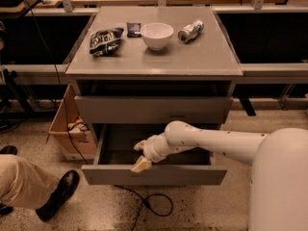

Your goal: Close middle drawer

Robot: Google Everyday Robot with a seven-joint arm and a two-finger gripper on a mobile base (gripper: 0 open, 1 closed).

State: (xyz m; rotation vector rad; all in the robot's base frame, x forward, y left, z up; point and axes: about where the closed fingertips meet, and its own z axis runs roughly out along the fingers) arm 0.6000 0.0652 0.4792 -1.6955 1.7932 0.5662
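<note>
Arm [211, 141] outstretched, gripper [142, 157] low ahead
</note>
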